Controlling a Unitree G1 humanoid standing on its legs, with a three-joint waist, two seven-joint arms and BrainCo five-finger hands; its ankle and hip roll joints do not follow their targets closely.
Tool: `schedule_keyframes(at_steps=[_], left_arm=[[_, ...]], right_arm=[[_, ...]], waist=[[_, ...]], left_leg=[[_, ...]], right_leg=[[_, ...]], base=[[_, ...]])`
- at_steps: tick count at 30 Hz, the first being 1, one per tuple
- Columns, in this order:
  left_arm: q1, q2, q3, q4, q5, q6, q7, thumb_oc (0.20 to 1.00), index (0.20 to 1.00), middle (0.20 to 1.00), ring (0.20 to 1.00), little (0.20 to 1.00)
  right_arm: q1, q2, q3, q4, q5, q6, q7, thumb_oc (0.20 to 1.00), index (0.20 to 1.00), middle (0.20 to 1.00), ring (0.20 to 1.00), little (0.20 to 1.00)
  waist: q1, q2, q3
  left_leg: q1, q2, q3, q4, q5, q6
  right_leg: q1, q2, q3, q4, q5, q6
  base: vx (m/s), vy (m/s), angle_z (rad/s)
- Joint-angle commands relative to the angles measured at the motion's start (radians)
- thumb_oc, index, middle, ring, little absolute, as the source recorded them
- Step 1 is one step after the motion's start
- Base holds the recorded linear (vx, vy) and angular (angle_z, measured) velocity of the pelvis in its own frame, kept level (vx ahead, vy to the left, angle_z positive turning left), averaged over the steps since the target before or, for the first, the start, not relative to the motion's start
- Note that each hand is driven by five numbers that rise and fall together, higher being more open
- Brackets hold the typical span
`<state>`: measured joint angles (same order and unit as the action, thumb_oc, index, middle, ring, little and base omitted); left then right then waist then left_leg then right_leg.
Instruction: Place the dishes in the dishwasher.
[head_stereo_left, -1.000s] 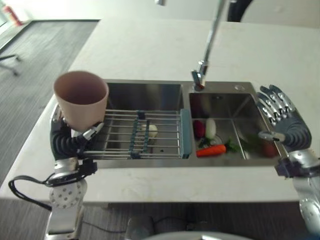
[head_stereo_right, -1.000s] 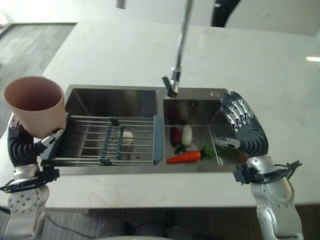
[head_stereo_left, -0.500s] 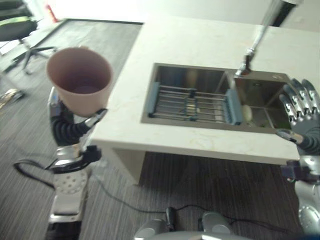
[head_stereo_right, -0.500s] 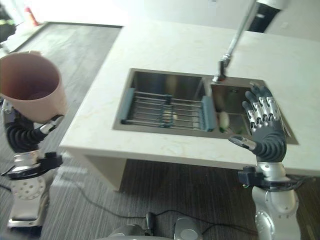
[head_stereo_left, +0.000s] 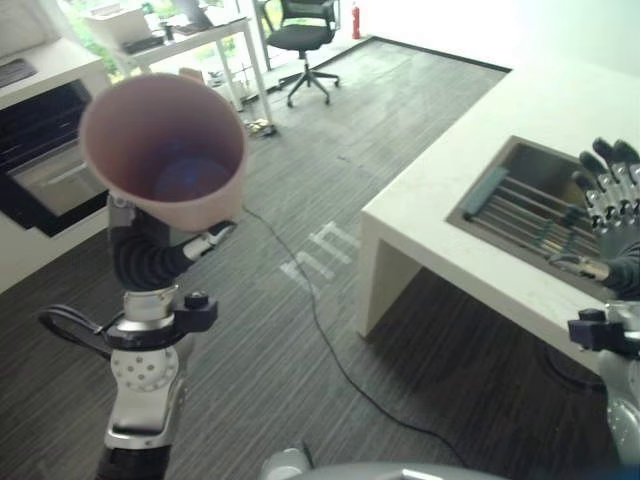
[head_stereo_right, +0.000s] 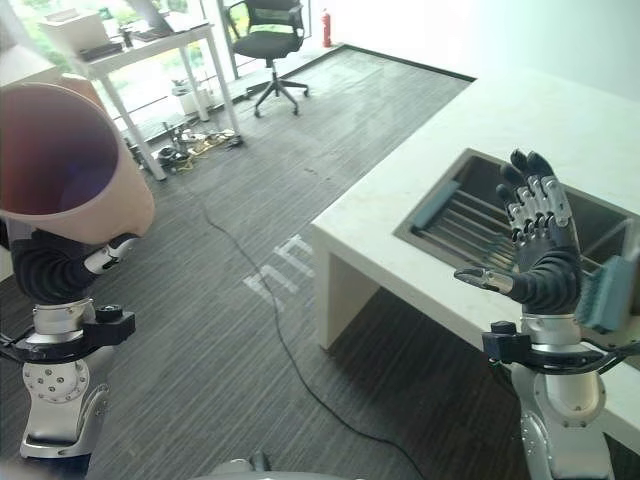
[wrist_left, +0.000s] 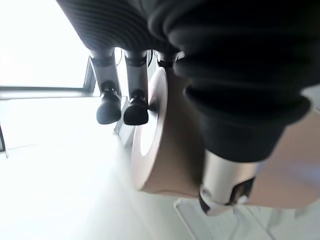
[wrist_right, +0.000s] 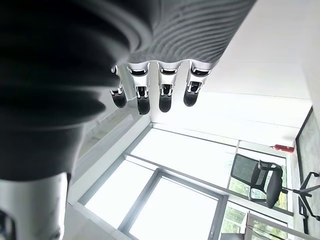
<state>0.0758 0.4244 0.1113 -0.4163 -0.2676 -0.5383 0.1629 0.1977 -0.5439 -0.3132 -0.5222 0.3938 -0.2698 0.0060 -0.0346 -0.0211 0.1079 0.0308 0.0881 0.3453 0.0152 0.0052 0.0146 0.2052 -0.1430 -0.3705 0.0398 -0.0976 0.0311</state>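
1. We hold a pink cup (head_stereo_left: 165, 150) in our left hand (head_stereo_left: 150, 255), the thumb and fingers curled round its lower wall. The cup is raised in the air over the grey carpet (head_stereo_left: 300, 330), tilted so that its open mouth faces up and toward the head camera.
2. In the left wrist view the cup (wrist_left: 165, 145) lies against the palm, with two dark fingertips (wrist_left: 135, 111) standing just past its rim.
3. Our right hand (head_stereo_right: 540, 250) is held up empty, fingers straight and spread, thumb out to the side. It hangs in front of the white counter (head_stereo_right: 560, 110), near the sink (head_stereo_right: 470, 215).
4. A wire rack with blue ends (head_stereo_left: 525, 205) lies across the sink basin.
5. Beyond the carpet we see a black office chair (head_stereo_left: 300, 35), a white desk (head_stereo_left: 195, 40) beside it, and a small red object (head_stereo_right: 325, 27) by the far wall.
6. At the far left a dark opening in a white cabinet (head_stereo_left: 45, 150) shows; we cannot tell what it is.
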Motion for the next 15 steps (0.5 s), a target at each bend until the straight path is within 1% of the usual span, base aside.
schedule_keyframes(at_steps=[1,2,4,5,6,7,9,10,11,12,13,15], left_arm=[[-0.013,0.037,0.035,0.004,-0.072,-0.057,0.0,0.2,0.2,0.2,0.2,0.2],[-0.012,0.038,0.033,0.009,-0.058,-0.059,0.006,0.2,0.2,0.2,0.2,0.2],[-0.004,0.047,0.044,0.015,-0.04,-0.02,0.009,0.2,0.2,0.2,0.2,0.2],[-0.006,0.054,0.05,0.018,-0.047,-0.01,-0.001,0.2,0.2,0.2,0.2,0.2],[-0.008,0.059,0.058,0.02,-0.051,-0.002,-0.01,0.2,0.2,0.2,0.2,0.2],[-0.006,0.068,0.075,0.02,-0.057,0.007,-0.026,0.2,0.2,0.2,0.2,0.2],[-0.002,0.069,0.087,0.01,-0.088,0.035,-0.047,0.2,0.2,0.2,0.2,0.2],[-0.005,0.067,0.086,0.013,-0.105,0.047,-0.049,0.2,0.2,0.2,0.2,0.2],[-0.023,0.064,0.063,0.031,-0.13,0.041,-0.065,0.2,0.2,0.2,0.2,0.2],[-0.028,0.062,0.056,0.036,-0.136,0.039,-0.07,0.2,0.2,0.2,0.2,0.2],[-0.038,0.054,0.044,0.038,-0.146,0.041,-0.084,0.2,0.2,0.2,0.2,0.2],[-0.034,0.038,0.029,0.033,-0.14,0.037,-0.083,0.2,0.2,0.2,0.2,0.2]], right_arm=[[-0.078,0.014,0.027,0.025,-0.02,-0.031,0.018,1.0,1.0,1.0,1.0,1.0],[-0.088,0.02,0.044,0.029,-0.028,-0.024,0.019,1.0,1.0,1.0,1.0,1.0],[-0.098,0.034,0.066,0.033,0.059,0.007,0.042,1.0,1.0,1.0,1.0,1.0],[-0.101,0.046,0.071,0.035,0.099,0.024,0.04,1.0,1.0,1.0,1.0,1.0],[-0.099,0.06,0.075,0.038,0.113,0.027,0.042,1.0,1.0,1.0,1.0,1.0],[-0.092,0.088,0.08,0.043,0.098,0.028,0.054,1.0,1.0,1.0,1.0,1.0],[-0.067,0.108,0.079,0.031,0.083,0.038,0.066,1.0,1.0,1.0,1.0,1.0],[-0.07,0.113,0.081,0.035,0.074,0.041,0.079,1.0,1.0,1.0,1.0,1.0],[-0.06,0.109,0.08,0.035,0.055,0.037,0.055,1.0,1.0,1.0,1.0,1.0],[-0.054,0.106,0.077,0.036,0.053,0.036,0.05,1.0,1.0,1.0,1.0,1.0],[-0.038,0.1,0.065,0.036,0.051,0.033,0.04,1.0,1.0,1.0,1.0,1.0],[-0.005,0.09,0.037,0.035,0.07,0.026,0.056,1.0,1.0,1.0,1.0,1.0]], waist=[[-0.012,-0.01,-0.045],[-0.007,0.0,-0.048],[0.008,0.005,-0.048],[0.017,0.005,-0.046],[0.024,0.004,-0.044],[0.041,0.008,-0.037],[0.052,0.009,-0.03],[0.049,0.01,-0.027],[0.028,0.0,-0.027],[0.02,-0.002,-0.029],[0.004,-0.01,-0.03],[-0.022,-0.025,-0.034]], left_leg=[[0.121,0.045,0.011,-0.1,-0.01,-0.106],[0.108,0.036,0.008,-0.102,-0.004,-0.105],[0.108,0.003,-0.056,-0.102,-0.018,-0.091],[0.11,-0.013,-0.064,-0.102,-0.024,-0.083],[0.112,-0.024,-0.072,-0.102,-0.029,-0.077],[0.111,-0.042,-0.099,-0.102,-0.039,-0.057],[0.1,-0.06,-0.144,-0.102,-0.042,-0.026],[0.095,-0.06,-0.154,-0.102,-0.038,-0.018],[0.084,-0.069,-0.199,-0.102,-0.034,-0.007],[0.08,-0.072,-0.214,-0.102,-0.032,-0.006],[0.075,-0.083,-0.247,-0.102,-0.029,0.0],[0.064,-0.098,-0.287,-0.102,-0.018,0.002]], right_leg=[[-0.059,0.046,0.01,-0.093,0.094,0.067],[-0.078,0.028,-0.022,-0.076,0.12,0.076],[-0.105,-0.014,-0.015,-0.041,0.177,0.118],[-0.113,-0.038,-0.026,-0.023,0.207,0.134],[-0.122,-0.06,-0.033,-0.007,0.232,0.144],[-0.141,-0.094,-0.034,0.052,0.25,0.146],[-0.164,-0.104,-0.001,0.141,0.256,0.14],[-0.182,-0.098,0.018,0.201,0.252,0.137],[-0.201,-0.037,0.106,0.18,0.22,0.121],[-0.203,-0.018,0.127,0.17,0.21,0.115],[-0.201,0.021,0.18,0.14,0.189,0.107],[-0.196,0.066,0.253,0.056,0.175,0.097]], base=[[-0.13,0.592,1.48],[-0.08,0.655,1.35],[-0.06,0.543,0.91],[-0.01,0.368,0.53],[-0.01,0.454,0.45],[0.01,0.444,0.44],[0.04,0.397,0.43],[0.06,0.256,0.52],[0.06,0.147,0.66],[0.1,0.069,1.08],[0.09,0.042,1.3],[0.12,-0.007,1.11]])
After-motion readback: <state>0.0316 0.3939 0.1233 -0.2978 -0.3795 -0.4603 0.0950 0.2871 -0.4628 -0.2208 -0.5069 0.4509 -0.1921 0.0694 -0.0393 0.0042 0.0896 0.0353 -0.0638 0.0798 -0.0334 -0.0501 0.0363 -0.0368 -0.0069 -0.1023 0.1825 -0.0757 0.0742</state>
